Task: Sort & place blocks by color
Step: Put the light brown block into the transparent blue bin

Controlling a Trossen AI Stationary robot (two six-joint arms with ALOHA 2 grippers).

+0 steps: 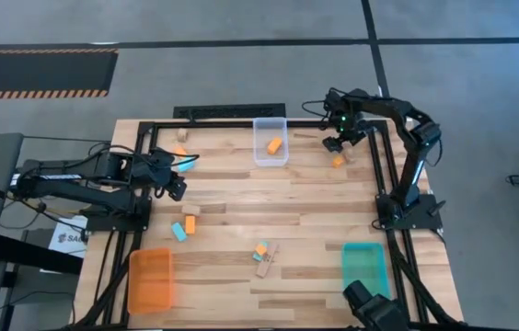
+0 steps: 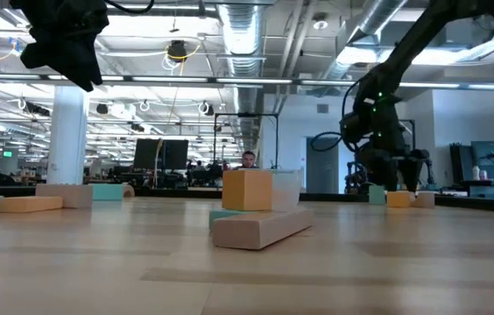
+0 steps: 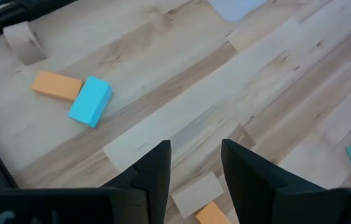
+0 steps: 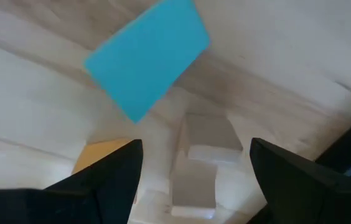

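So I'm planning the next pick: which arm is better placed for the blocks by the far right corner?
Right: its open pincer hovers right above those blocks; the left pincer is across the table.

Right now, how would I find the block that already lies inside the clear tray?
Look at the far edge of the table, near its middle, where the clear tray stands. The orange block lies inside it. It is the only block in a tray; all others lie outside the trays.

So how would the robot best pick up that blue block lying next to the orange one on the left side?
From above, jaws across the length of the blue block. It lies flat, its ends free; one long side touches the orange block.
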